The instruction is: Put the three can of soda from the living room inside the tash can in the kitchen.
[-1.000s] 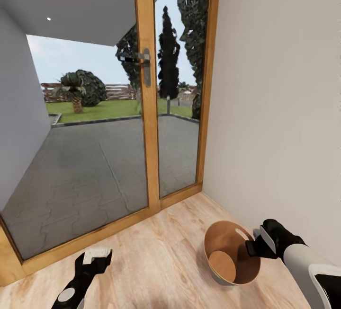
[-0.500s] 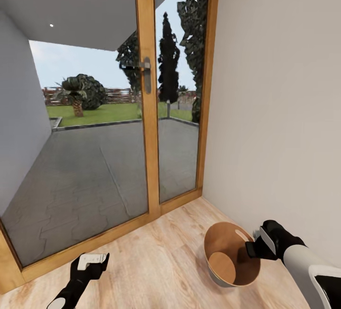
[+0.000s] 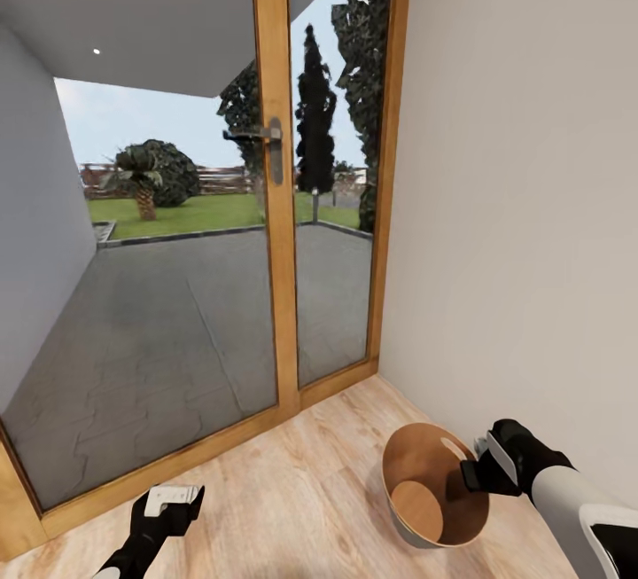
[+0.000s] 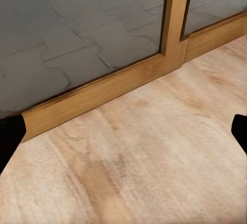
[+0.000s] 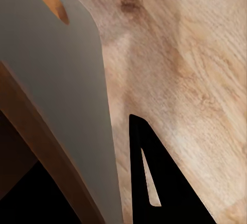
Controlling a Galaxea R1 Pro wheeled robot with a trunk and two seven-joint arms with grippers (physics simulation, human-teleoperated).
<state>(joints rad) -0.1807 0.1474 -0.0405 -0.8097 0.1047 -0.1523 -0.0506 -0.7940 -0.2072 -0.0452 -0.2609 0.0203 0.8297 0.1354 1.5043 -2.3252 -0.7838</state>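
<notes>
Indoors, the tash can [image 3: 434, 495] hung tilted over the wood floor [image 3: 301, 481] near the wall corner — its rim pinched in the right gripper [image 3: 474, 465], coppery inside showing. Beside the glass door [image 3: 177, 295], the left gripper [image 3: 173, 499] hovered low, fingers [image 4: 10, 136] spread wide — holding nothing.

The floor [image 3: 310, 490] is light wood with a visible grain and a soft matt finish. The door frame [image 3: 275, 207] is warmer, orange-toned wood, smooth, holding clear glass [image 3: 159, 295] and a brushed grey metal handle [image 3: 270, 140]. The wall [image 3: 523, 207] is plain, matt off-white. The bin [image 3: 434, 495] looks matt pale grey outside and smooth coppery brown inside. Both grippers' fingers [image 5: 159, 183] are flat matt black.
</notes>
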